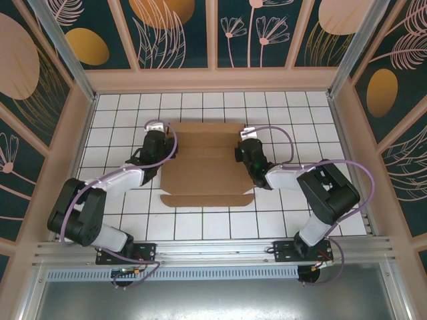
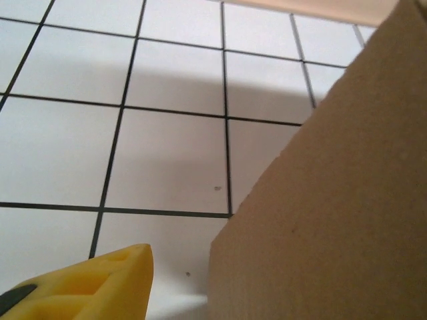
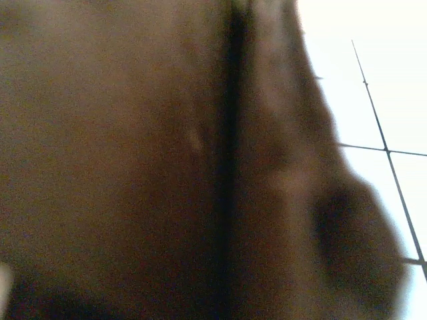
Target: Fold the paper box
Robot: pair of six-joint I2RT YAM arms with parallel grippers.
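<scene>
At the near edge of the white tiled surface (image 1: 120, 223), the two arm bases sit side by side on a metal rail (image 1: 213, 252). Each arm bends outward at the elbow and then reaches inward toward the middle.

Just beyond the elbows lies the paper box (image 1: 207, 167), a brown cardboard sheet spread mostly flat in the middle of the surface. It has a narrow flap along its near edge and creases running across it.

The left gripper (image 1: 165, 148) is at the box's left edge. In the left wrist view one yellow finger (image 2: 100, 287) shows at the lower left. A slanted cardboard panel of the box (image 2: 333, 200) rises on the right, with bare tiles (image 2: 167, 153) between the two. The other finger is hidden, but this gripper is released.

The right gripper (image 1: 241, 152) is at the box's right edge with its jaws clenched. The right wrist view looks at blurred cardboard (image 3: 133, 167) very close up, crossed by a dark crease, with a strip of tiles (image 3: 373, 67) at the right. Whether cardboard is pinched between the jaws cannot be made out.

Past the box, more rows of tiles run to the back wall (image 1: 180, 33), which has dark teal panels printed with peach and gold leaves and flowers.
</scene>
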